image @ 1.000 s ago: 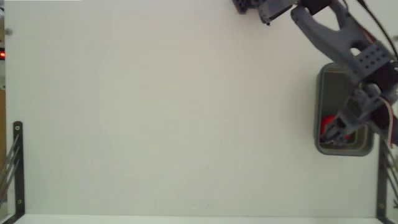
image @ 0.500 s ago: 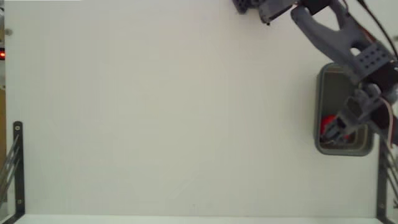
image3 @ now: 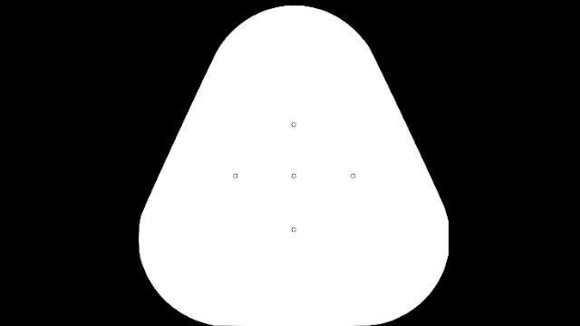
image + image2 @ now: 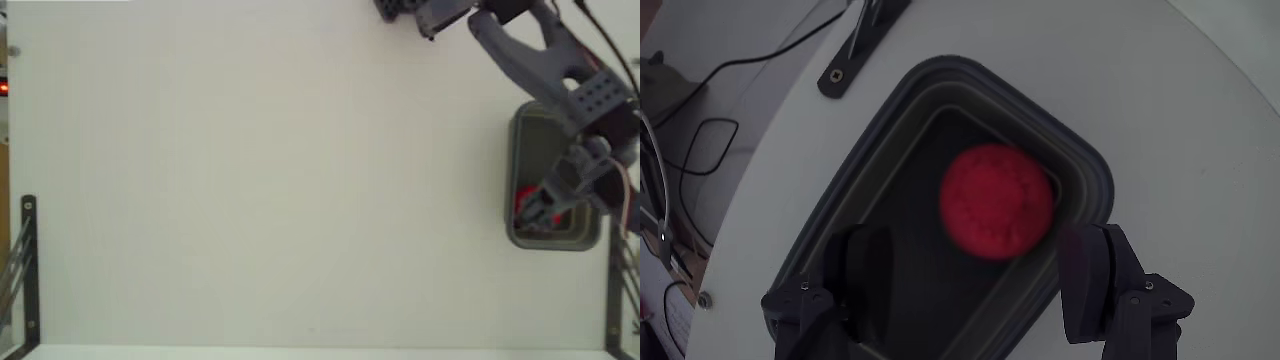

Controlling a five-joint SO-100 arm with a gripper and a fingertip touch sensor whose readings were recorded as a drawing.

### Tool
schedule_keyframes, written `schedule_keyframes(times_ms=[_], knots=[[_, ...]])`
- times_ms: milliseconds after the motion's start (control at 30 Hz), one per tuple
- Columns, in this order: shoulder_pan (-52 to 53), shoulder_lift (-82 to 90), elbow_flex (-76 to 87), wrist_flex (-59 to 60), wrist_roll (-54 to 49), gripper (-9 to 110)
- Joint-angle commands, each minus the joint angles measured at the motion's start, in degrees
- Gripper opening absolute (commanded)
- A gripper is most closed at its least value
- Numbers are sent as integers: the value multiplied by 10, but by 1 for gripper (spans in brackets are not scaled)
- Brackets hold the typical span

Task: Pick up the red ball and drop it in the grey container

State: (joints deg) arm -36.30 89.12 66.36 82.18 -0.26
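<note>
The red ball (image 4: 997,200) shows inside the hollow of the grey container (image 4: 850,205), slightly blurred, and no finger touches it. My gripper (image 4: 980,268) hangs over the container and is open, its two dark fingers (image 4: 1095,275) spread wide to either side of the ball. In the fixed view the container (image 4: 514,165) stands at the right side of the white table. The gripper (image 4: 540,208) and arm cover much of it, and a bit of the ball (image 4: 522,203) peeks out at the gripper's left.
Black metal brackets stand at the table's left (image 4: 28,270) and right (image 4: 612,290) edges. One bracket (image 4: 865,40) lies just beyond the container in the wrist view. Cables (image 4: 700,130) hang off the table edge. The arm's base (image 4: 420,12) is at the top.
In the fixed view the gripper over the container has shifted only slightly. The red patch stays at the same spot inside the tub.
</note>
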Motion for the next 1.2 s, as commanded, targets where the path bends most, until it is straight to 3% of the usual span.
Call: schedule_keyframes(times_ms=[0,1167], knots=[[1,56,12,-5,3,110],[178,288,242,-3,3,110]])
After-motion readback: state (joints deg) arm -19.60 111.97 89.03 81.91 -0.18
